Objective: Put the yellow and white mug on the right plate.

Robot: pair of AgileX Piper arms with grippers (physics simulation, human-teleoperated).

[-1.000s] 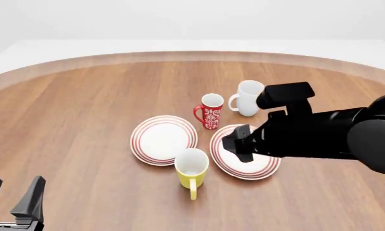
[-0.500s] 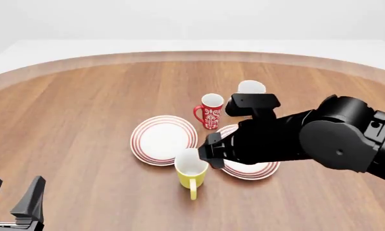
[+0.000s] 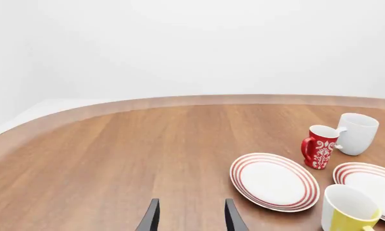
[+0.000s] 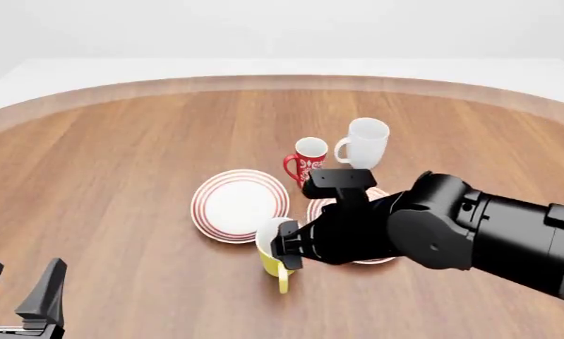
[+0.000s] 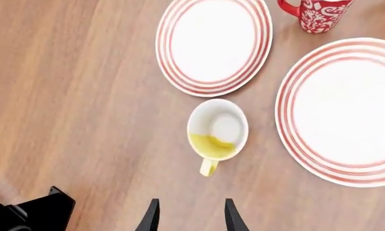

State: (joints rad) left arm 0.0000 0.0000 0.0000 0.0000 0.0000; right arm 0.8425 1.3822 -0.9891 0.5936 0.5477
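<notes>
The yellow and white mug (image 4: 271, 239) stands upright on the table just in front of the gap between the two plates, handle toward me. It also shows in the right wrist view (image 5: 217, 130) and the left wrist view (image 3: 346, 212). The right plate (image 4: 318, 209) is mostly hidden by my right arm; it shows in part in the right wrist view (image 5: 346, 110). My right gripper (image 4: 289, 254) is open and empty, hovering above the mug and pointing down (image 5: 189, 216). My left gripper (image 4: 20, 281) is open and empty at the near left edge.
The left plate (image 4: 239, 205) lies left of the right one. A red patterned mug (image 4: 308, 161) and a taller white mug (image 4: 365, 143) stand behind the plates. The table's curved rim (image 4: 282, 83) runs along the back.
My right arm has swung left and toward me, from over the right plate to over the yellow mug, now covering most of that plate. The left arm and the mugs have not moved.
</notes>
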